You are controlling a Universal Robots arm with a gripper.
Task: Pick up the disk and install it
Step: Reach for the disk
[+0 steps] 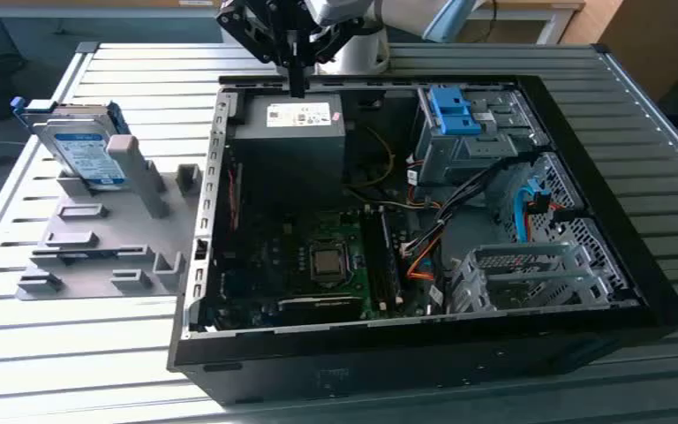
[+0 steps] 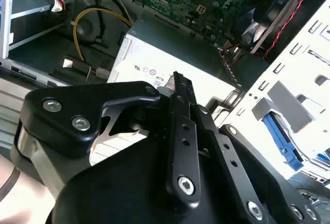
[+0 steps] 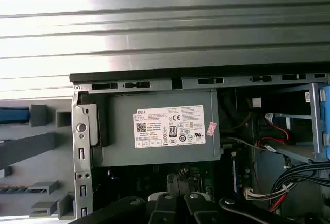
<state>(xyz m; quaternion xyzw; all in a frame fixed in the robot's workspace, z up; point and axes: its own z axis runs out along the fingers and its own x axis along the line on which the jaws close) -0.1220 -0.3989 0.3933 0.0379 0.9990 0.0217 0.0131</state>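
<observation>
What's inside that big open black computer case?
A grey power-supply box, a green circuit board, a grey drive bay topped by a blue bracket, a silver cage and cables. Whatever lies under the box and bay is hidden.

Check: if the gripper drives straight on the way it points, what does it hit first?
Probably the top of the power supply box, near its labelled end: the gripper points straight down over it. Depth is unclear, so the computer case's rear wall could come first.
</observation>
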